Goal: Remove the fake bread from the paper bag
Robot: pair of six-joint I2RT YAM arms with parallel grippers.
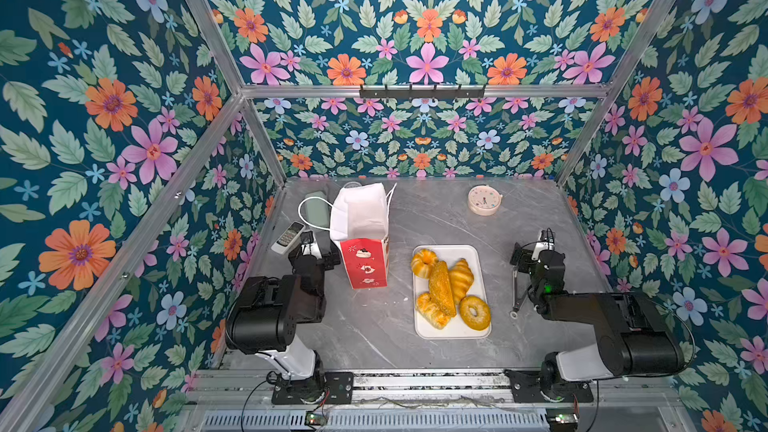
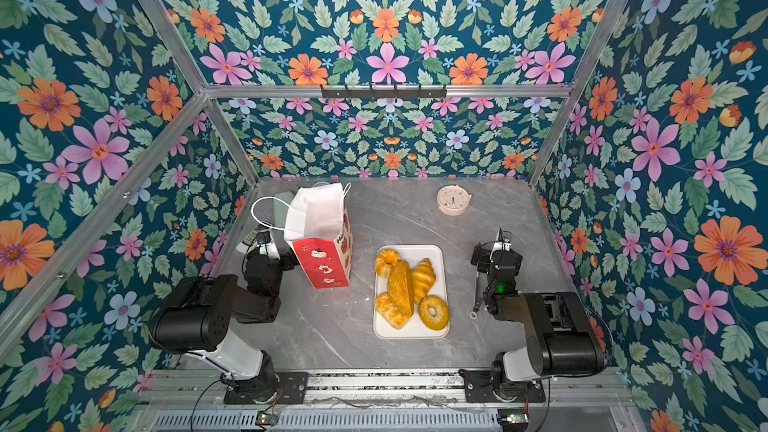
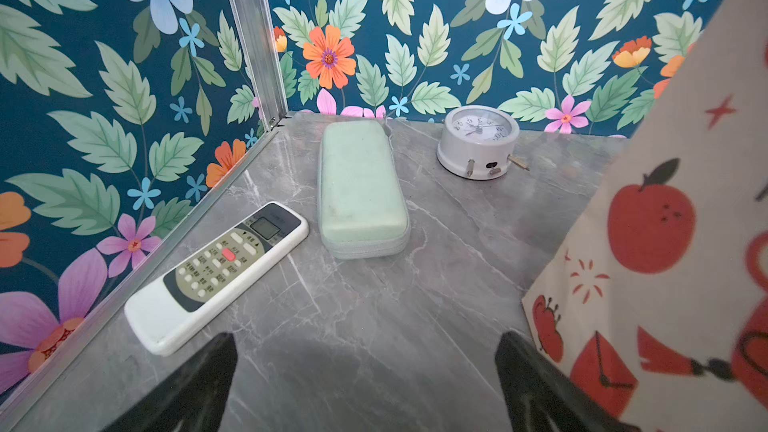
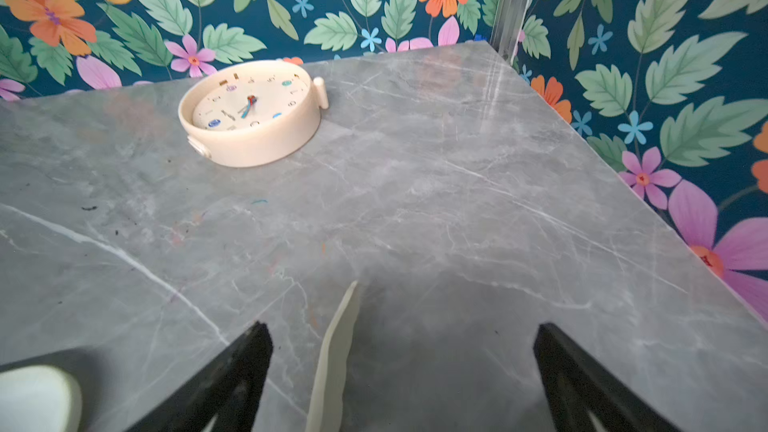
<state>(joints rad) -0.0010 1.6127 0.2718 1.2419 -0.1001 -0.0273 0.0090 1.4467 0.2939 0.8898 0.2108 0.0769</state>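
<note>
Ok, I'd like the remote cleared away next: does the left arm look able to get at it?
Probably yes: the remote lies just ahead of the open left gripper, with only bare table between; the paper bag stands clear of that path.

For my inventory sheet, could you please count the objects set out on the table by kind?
Toy pastries: 5
Clocks: 2
Paper bag: 1
Tray: 1
Remote control: 1
Green case: 1
Total: 11
</note>
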